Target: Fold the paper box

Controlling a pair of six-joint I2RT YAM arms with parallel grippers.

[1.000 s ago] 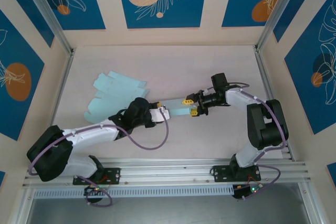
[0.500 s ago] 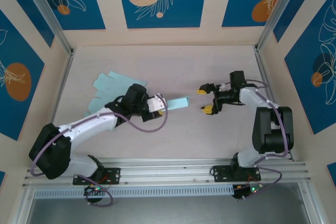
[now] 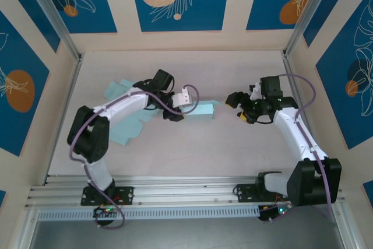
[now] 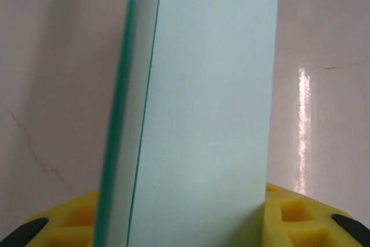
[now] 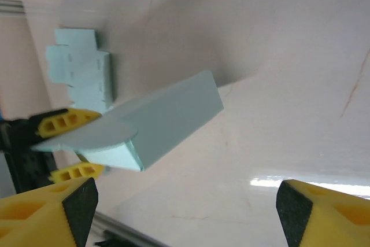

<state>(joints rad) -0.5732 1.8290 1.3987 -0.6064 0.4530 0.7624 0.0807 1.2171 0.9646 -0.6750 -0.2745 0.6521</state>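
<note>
The paper box [image 3: 202, 109] is a pale blue folded sleeve held just above the middle of the table. My left gripper [image 3: 185, 104] is shut on its left end. In the left wrist view the paper box [image 4: 202, 114] rises between the yellow pads [image 4: 300, 212] of the left gripper [image 4: 185, 224]. My right gripper [image 3: 238, 107] stands open a short way right of the box's free end, not touching it. In the right wrist view the paper box [image 5: 167, 117] lies ahead of my wide-open right gripper [image 5: 185, 212], with the left gripper's yellow fingers [image 5: 66, 121] clamped on its far end.
Flat pale blue box blanks [image 3: 115, 93] lie at the left of the table under the left arm, and more [image 3: 125, 129] lie nearer; the blanks [image 5: 81, 67] also show behind the box. An aluminium rail [image 3: 186, 188] runs along the near edge. Walls close in on both sides.
My right gripper let go of the box's right end, opened and drew back to the right. The left arm turned the box and moved it slightly away from the near edge.
</note>
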